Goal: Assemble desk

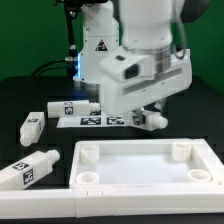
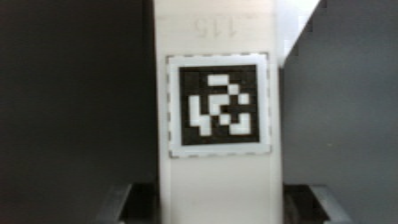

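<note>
The white desk top [image 1: 140, 170] lies at the front with its raised rim and corner holes facing up. My gripper [image 1: 150, 112] hangs just behind its far edge, shut on a white desk leg [image 1: 153, 120]. In the wrist view the leg [image 2: 217, 60] fills the middle, with its black-and-white tag [image 2: 217, 105] facing the camera. The gripper [image 2: 217, 205] clamps it between dark fingers [image 2: 135, 203] on either side. Three more tagged legs lie loose at the exterior view's left: one [image 1: 30, 126], another [image 1: 75, 107] and a third [image 1: 28, 171].
The marker board [image 1: 95, 121] lies flat on the black table behind the desk top, partly under the arm. The bulky white arm [image 1: 140, 50] covers the middle back of the scene.
</note>
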Motion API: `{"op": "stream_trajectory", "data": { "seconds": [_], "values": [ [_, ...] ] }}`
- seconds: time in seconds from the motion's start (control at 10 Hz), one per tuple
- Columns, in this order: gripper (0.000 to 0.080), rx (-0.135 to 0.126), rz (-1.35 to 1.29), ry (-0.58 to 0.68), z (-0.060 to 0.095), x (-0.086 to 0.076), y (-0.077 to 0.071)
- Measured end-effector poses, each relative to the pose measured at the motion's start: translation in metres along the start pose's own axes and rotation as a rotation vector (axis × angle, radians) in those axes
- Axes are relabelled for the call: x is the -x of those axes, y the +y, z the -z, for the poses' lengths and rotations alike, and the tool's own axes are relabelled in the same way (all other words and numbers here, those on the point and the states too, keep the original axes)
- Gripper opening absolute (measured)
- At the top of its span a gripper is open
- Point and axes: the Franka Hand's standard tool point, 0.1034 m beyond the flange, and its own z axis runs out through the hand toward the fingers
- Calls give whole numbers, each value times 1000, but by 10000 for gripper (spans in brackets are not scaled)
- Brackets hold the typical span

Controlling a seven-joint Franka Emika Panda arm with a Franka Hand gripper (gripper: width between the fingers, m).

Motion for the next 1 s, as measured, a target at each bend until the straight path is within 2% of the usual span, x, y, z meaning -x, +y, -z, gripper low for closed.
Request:
{"op": "stream_trajectory", "data": {
  "seconds": [0.1,0.2,0.5,0.6,0.7,0.8,0.9,1.0],
  "values": [
    [284,24,118,13,-4,-4,-9],
    [284,37,149,22,-7,1,-11],
    [285,40,283,10,-7,3,-7],
    [285,55,410,13,-7,3,-6],
    [285,93,609,34,-9,6,-7],
    [285,114,763,39,-13,10,-13],
    [285,166,886,59,-13,13,-13],
    [285,247,956,99,-12,20,-5]
  ]
}}
